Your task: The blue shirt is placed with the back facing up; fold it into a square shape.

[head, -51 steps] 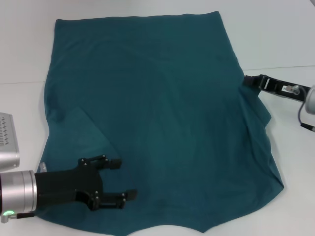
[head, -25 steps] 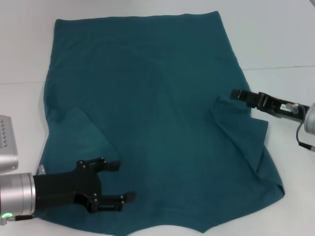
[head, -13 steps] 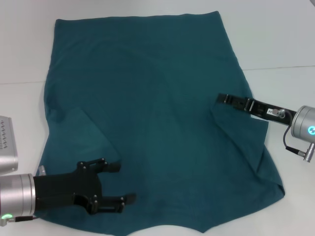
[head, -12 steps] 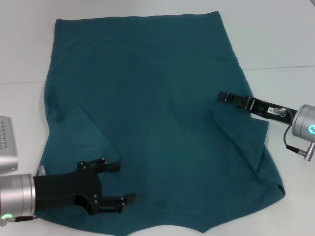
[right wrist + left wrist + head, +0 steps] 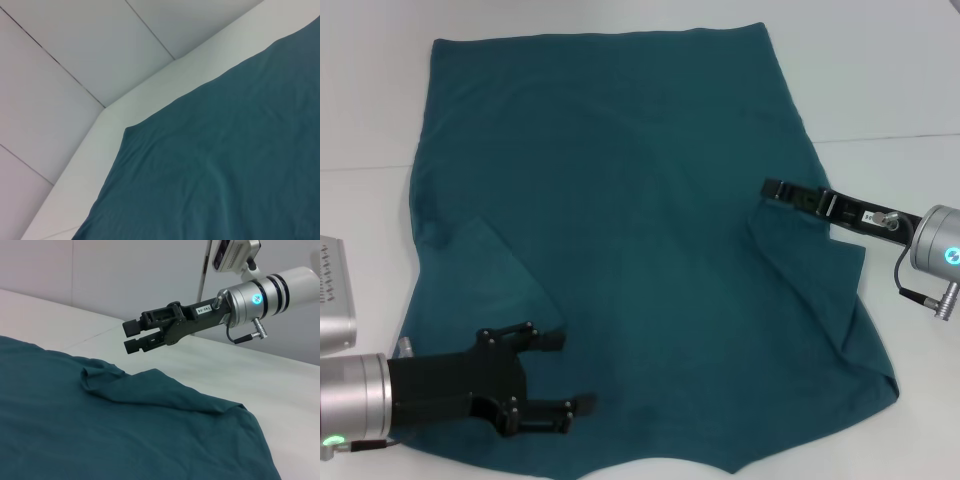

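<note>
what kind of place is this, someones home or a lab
Probably a lab or test bench, not a home: a bare white table holds only the blue shirt, plain pale wall panels stand behind it, and a grey camera is mounted on the left robot arm.

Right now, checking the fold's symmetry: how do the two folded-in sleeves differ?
The left sleeve flap lies flat and smooth on the blue shirt; the right sleeve flap is rumpled, with a raised ridge. The left end effector hovers right beside its flap's lower corner; the right end effector hangs above its flap's tip. Both fold inward.
</note>
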